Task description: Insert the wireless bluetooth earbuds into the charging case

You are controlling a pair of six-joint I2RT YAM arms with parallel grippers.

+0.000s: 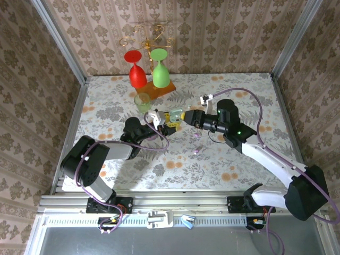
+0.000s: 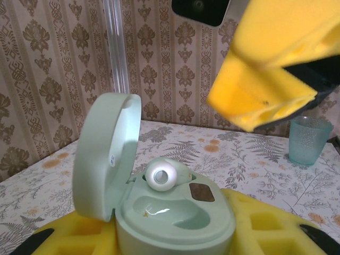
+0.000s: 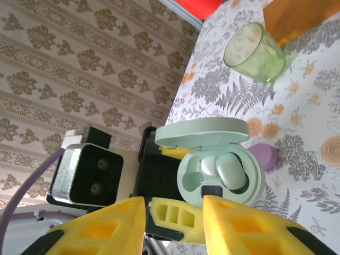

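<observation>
My left gripper [image 1: 163, 118] is shut on the base of an open mint charging case [image 2: 175, 212], which it holds above the table with the lid [image 2: 106, 154] swung up. One pale whitish earbud [image 2: 164, 172] sits in the far slot, also seen in the right wrist view [image 3: 231, 172]. The near slot is empty. My right gripper [image 3: 175, 212] stands open just in front of the case with nothing between its yellow fingers [image 2: 265, 95]. A small purple piece [image 1: 195, 151] lies on the table below the grippers; I cannot tell whether it is the lilac bud or a case.
A green tumbler [image 1: 142, 101] stands just behind the grippers. A red glass [image 1: 137, 71] and a green glass [image 1: 159, 69] hang upside down on a gold rack with an orange base [image 1: 156, 89] at the back. A purple oval [image 3: 264, 156] lies beyond the case.
</observation>
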